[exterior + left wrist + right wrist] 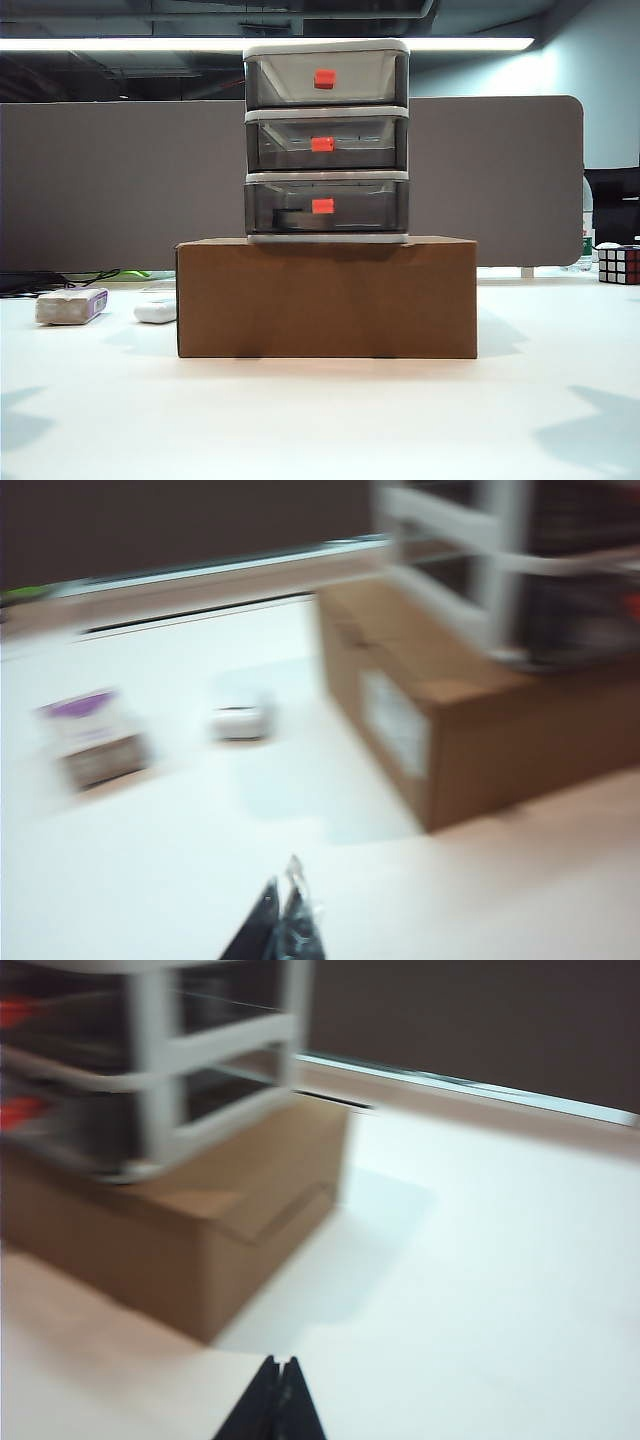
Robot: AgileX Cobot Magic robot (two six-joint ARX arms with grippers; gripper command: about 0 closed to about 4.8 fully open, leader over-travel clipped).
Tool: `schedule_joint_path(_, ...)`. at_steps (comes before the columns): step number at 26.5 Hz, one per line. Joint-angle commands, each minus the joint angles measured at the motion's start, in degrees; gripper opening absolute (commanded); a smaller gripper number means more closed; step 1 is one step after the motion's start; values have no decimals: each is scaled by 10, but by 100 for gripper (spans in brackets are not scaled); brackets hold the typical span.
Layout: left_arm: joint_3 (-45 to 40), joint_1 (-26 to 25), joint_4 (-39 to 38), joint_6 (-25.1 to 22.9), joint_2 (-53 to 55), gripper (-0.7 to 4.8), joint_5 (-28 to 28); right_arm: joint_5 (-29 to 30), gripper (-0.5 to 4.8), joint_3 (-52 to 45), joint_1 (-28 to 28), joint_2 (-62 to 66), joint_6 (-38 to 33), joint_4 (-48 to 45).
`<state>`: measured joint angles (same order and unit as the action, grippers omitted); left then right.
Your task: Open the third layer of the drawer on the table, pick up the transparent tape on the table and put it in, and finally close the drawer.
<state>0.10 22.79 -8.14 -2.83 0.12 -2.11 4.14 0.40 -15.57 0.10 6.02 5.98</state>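
Drawer point(326, 140) on box point(326, 297), mid-desk point(320, 420); 3rd layer point(326, 205) shut, a dark shape inside, maybe the tape. Left hand point(283, 920) and right hand point(278, 1400) both pressed together, empty, low near desk, unit ahead betw. them, neither clearly nearer.

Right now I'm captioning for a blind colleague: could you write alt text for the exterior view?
A white-framed three-tier plastic drawer unit with smoky grey drawers and red-orange handles, all shut, stands on a brown cardboard box on a white table. A white block with purple label lies left; no pincer shows.
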Motion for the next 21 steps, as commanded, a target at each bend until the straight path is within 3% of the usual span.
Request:
schedule_joint_path(1,3,-90,10,10,0,-5,71,1,-5,-3,44,-1,2,-9)
schedule_joint_path(4,3,-195,10,12,0,-5,156,33,-5,-3,81,-1,2,-21)
schedule_joint_path(6,3,-239,10,13,0,-5,174,49,-5,-3,89,-1,2,-22)
schedule_joint_path(12,3,-258,9,31,0,-5,123,48,-5,-3,88,-1,0,-21)
schedule_joint_path(21,3,-258,13,50,0,-5,135,43,-5,-3,89,-1,0,-20)
